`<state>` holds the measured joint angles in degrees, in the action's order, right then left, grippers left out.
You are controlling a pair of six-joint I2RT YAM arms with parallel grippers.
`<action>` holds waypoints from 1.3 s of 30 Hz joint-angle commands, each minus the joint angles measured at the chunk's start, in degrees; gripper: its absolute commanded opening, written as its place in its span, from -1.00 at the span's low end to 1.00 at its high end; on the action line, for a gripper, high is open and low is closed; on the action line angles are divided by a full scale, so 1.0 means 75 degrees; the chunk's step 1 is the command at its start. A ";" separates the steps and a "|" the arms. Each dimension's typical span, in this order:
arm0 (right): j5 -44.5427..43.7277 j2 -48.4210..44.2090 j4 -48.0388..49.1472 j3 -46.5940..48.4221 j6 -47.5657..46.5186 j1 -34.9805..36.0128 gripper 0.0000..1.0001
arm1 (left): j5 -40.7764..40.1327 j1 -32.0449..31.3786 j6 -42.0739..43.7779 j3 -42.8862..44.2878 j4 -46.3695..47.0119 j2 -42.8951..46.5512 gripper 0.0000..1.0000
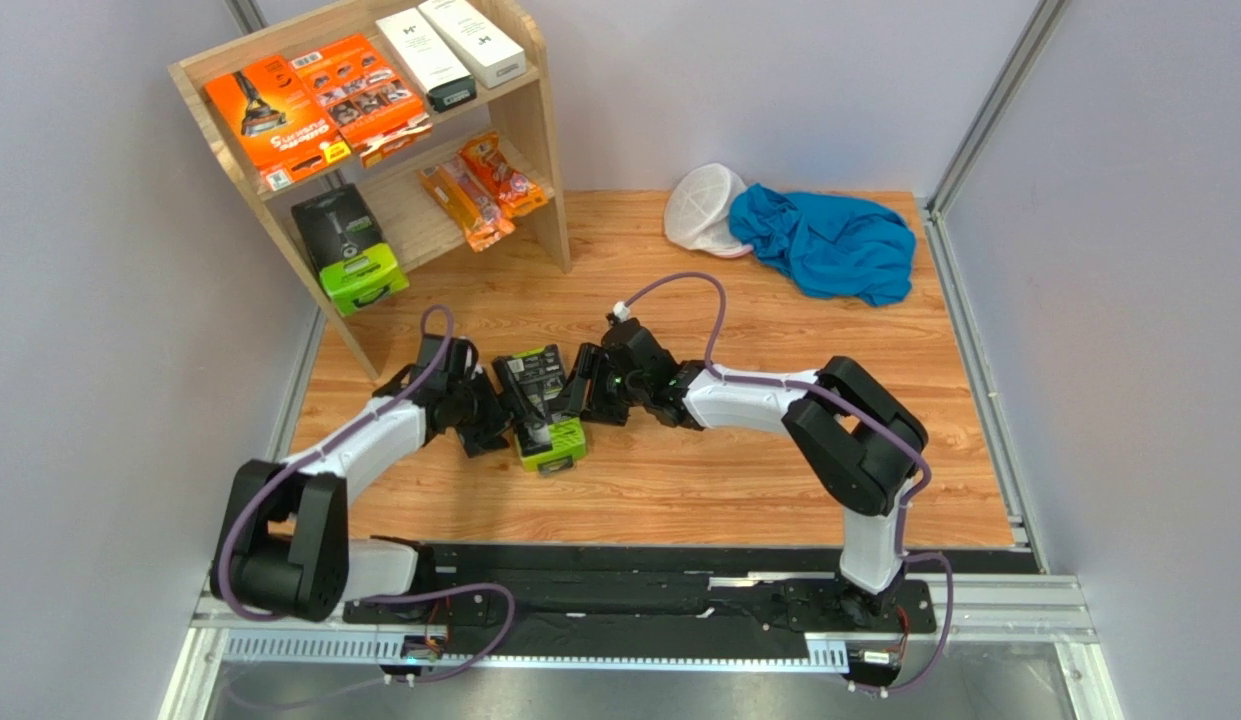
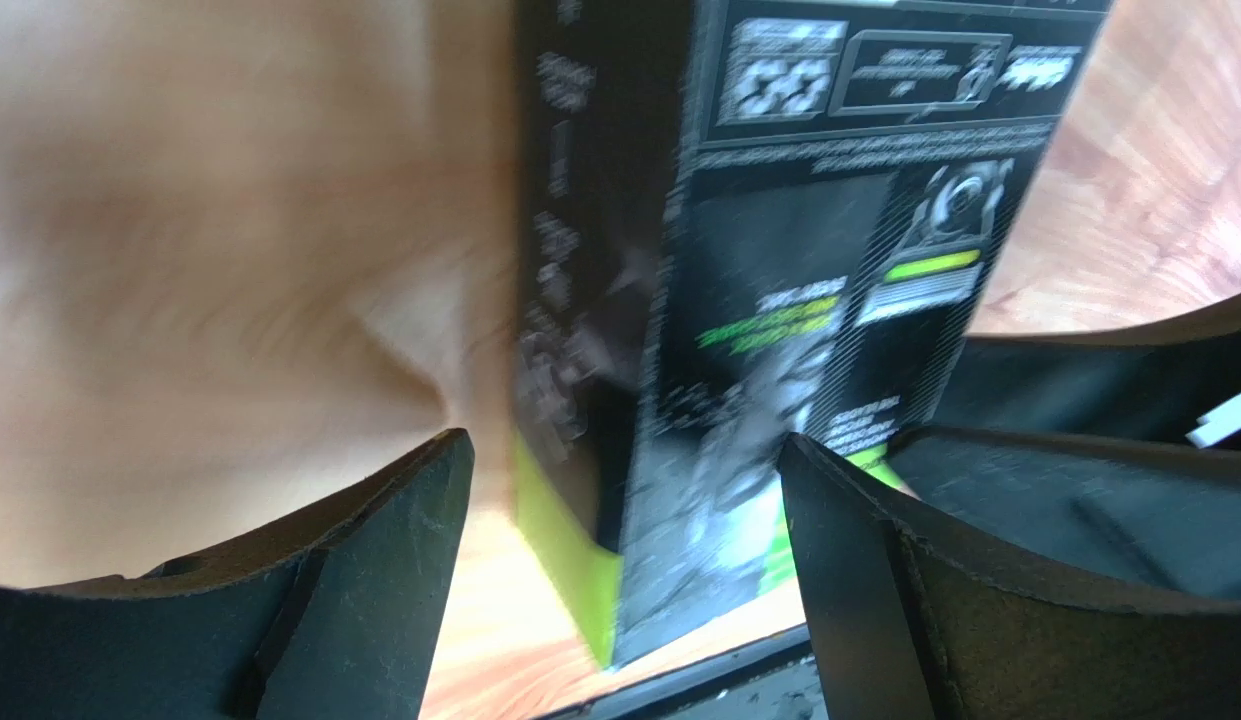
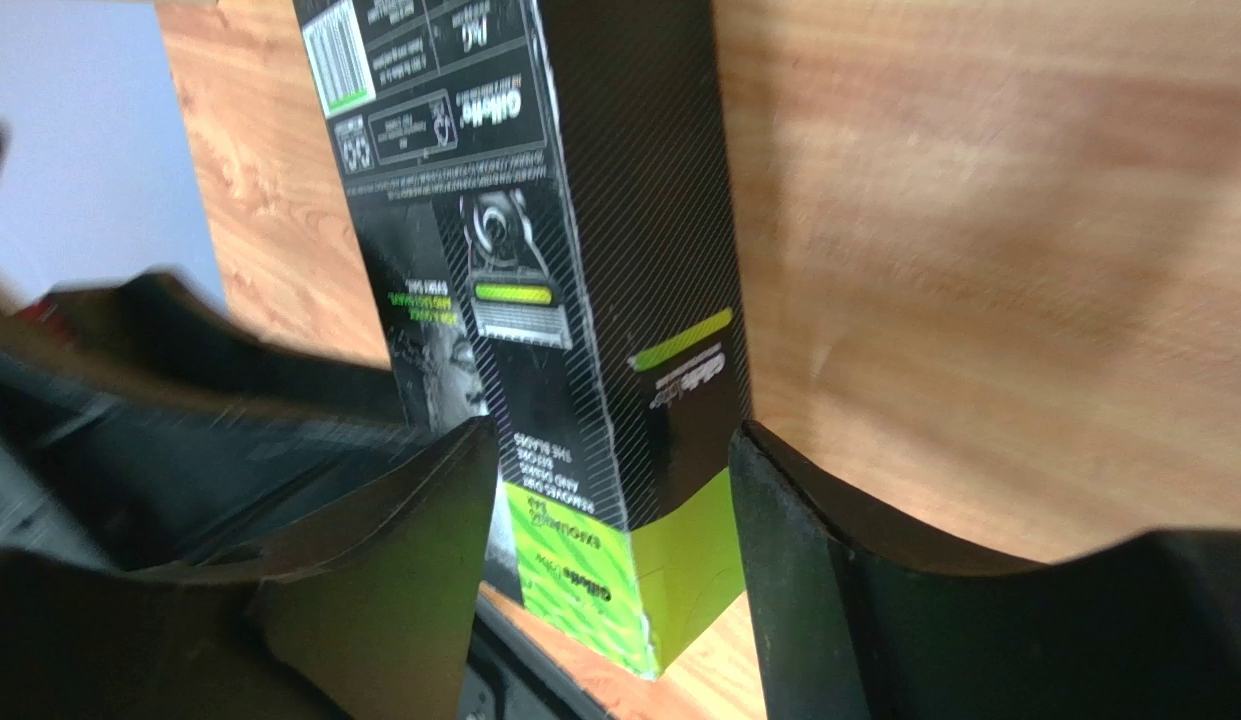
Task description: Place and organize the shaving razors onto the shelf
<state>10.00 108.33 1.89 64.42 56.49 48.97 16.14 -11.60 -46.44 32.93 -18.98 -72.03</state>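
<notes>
One black-and-lime pack point(image 1: 539, 402) is off the shelf point(image 1: 544, 143), down at the bench point(image 1: 761, 450) between our hands. The right hand point(image 1: 589, 383) is closing on its sides and the left hand point(image 1: 488, 408) straddles it loosely. Beyond the left hand the shelf carries seven packs point(image 1: 273, 102); we judge one placement outstanding.

Glossy printed card razor pack point(image 3: 581, 270); grained wood table point(image 1: 761, 480) (shelf point(image 1: 544, 150) pale wood too); matt black left gripper fingers point(image 2: 386, 585)
</notes>
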 commanded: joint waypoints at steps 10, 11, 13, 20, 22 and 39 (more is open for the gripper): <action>0.0144 -0.1283 0.1213 -0.1721 0.0659 0.0408 0.00 | -0.0114 -0.1711 0.0778 0.2968 0.0539 -0.2512 0.65; 0.0085 -0.1366 0.1201 -0.1931 0.0671 0.0408 0.00 | -0.0067 -0.1758 0.0777 0.3213 0.0562 -0.2745 0.65; -0.0148 -0.1612 0.1084 -0.2097 0.0671 0.0385 0.00 | -0.0019 -0.1770 0.0835 0.3460 0.0422 -0.2923 0.64; -0.0302 -0.2022 0.0861 -0.2227 0.0601 0.0279 0.02 | -0.1166 -0.1770 0.1246 0.3895 -0.0946 -0.1488 0.70; -0.0290 -0.2151 0.0815 -0.2215 0.0589 0.0279 0.02 | -0.1761 -0.1770 0.1211 0.3825 -0.1264 -0.0597 0.76; -0.0256 -0.3909 0.0135 -0.2719 0.0156 -0.0482 0.07 | -0.0125 -0.1149 -0.2267 -0.0979 0.0550 0.2725 0.70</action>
<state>8.01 80.75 4.01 43.88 60.01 47.51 12.78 -20.47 -55.57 27.24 -21.47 -54.08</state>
